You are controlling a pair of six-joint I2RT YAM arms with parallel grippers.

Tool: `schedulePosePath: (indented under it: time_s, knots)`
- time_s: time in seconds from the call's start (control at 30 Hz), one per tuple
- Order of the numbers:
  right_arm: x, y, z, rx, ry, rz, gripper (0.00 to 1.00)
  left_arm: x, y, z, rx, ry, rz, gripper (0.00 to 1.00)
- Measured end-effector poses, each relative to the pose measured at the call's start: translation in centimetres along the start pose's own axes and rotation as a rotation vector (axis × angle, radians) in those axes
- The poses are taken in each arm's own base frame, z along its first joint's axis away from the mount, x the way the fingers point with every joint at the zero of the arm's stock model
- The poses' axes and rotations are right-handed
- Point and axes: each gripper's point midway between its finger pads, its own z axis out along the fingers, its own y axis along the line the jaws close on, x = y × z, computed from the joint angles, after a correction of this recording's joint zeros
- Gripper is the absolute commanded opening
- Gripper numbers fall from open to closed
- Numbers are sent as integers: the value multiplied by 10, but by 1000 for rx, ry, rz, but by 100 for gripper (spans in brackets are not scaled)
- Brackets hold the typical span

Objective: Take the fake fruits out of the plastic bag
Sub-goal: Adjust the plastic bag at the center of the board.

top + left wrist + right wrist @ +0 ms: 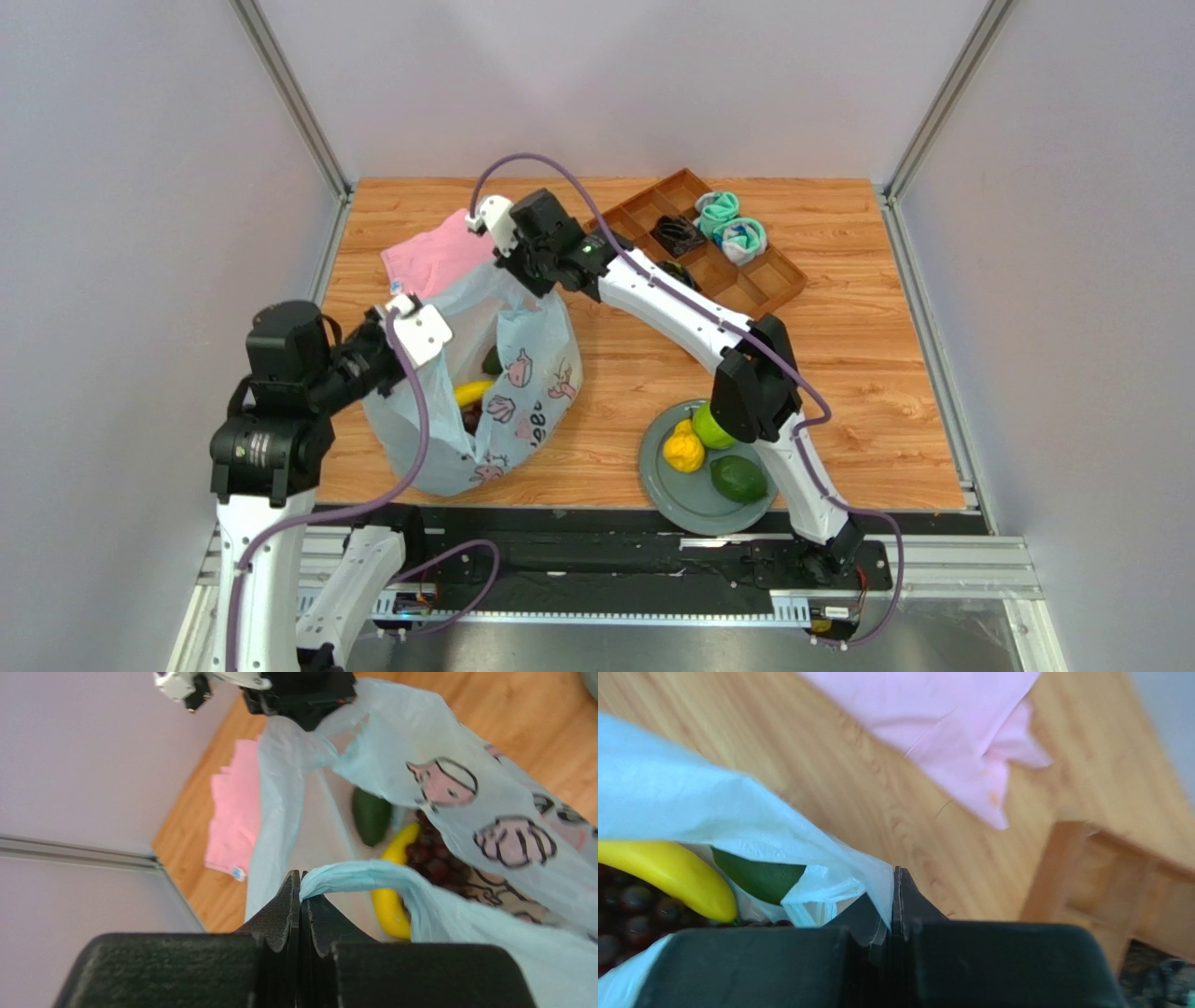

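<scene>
Broadly, the bench (pixel 842 350) carries the plastic bag (pixel 519 406) at about 9 o'clock from its middle and a grey plate (pixel 659 483) at 5 o'clock.

Both arms are spent on the bag. The left gripper (pixel 300 882) is closed tight on a twisted handle at the bag's 9 o'clock rim. The right gripper (pixel 896 882) is pinched on thin film at the 12 o'clock rim.

Inside the bag lie the grape bunch (pixel 432 857), the banana (pixel 390 906) and an avocado (pixel 370 815). A lime-green apple (pixel 711 427) and a lemon (pixel 683 448) already sit on the plate.

The main risk is that neither gripper is free to reach in. Letting go of either hold would probably drop the mouth shut over the fruit. Pulling the two holds further apart could stretch or tear the film, or slip it from the right jaws, which hold only a thin fold. Lifting could tip the bag and send fruit rolling toward the bench's 7 o'clock edge.
</scene>
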Motion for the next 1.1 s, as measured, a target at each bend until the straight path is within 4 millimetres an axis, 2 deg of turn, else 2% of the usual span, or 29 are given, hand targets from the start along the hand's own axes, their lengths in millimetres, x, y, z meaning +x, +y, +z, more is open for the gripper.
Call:
schedulePosePath:
  time_s: [0.1,0.17,0.23,0.3,0.37,0.4,0.47,0.5,0.57,0.6,0.63,0.67,0.73,0.77,0.8,0.87,0.93,1.03,1.1]
  knots:
    - [-41,-14,-28,40,-110,-18,0,-39,38,-8,-102,-83,31,0]
    - [-69,-19,-59,57,-187,-33,0,-70,55,-22,-159,-160,49,0]
    - [-92,-24,-94,71,-260,-43,0,-90,58,-37,-183,-220,58,0]
    - [-107,-24,-134,68,-325,-54,0,-103,49,-53,-184,-274,65,0]
    - [-106,-18,-164,57,-364,-59,0,-104,31,-65,-161,-301,67,0]
    - [-94,-13,-177,46,-357,-61,0,-100,17,-70,-141,-309,65,0]
    - [-62,-2,-186,20,-323,-58,4,-84,-13,-74,-90,-304,47,0]
    - [-39,5,-185,1,-280,-55,14,-72,-29,-73,-54,-291,28,0]
    - [14,19,-168,-34,-166,-44,28,-46,-62,-68,24,-250,-20,0]
    - [44,26,-156,-51,-97,-39,40,-36,-72,-65,54,-232,-40,0]
    - [74,33,-144,-68,-21,-34,45,-26,-82,-61,89,-212,-61,0]
    - [103,40,-135,-85,58,-29,52,-18,-89,-57,117,-191,-83,0]
    - [140,48,-125,-105,170,-21,55,-8,-95,-49,150,-164,-112,0]
    - [149,49,-123,-108,206,-21,58,-4,-97,-45,167,-150,-128,0]
    - [150,49,-123,-107,214,-21,59,-3,-96,-41,184,-138,-141,0]
    - [136,45,-127,-96,193,-19,61,0,-94,-32,215,-113,-170,0]
    - [99,36,-134,-74,109,-17,61,5,-91,-23,248,-79,-206,0]
    - [26,28,-160,-39,-74,-29,59,10,-89,-13,275,-47,-237,0]
    - [-14,37,-185,-50,-197,-51,45,10,-88,-13,269,-49,-238,0]
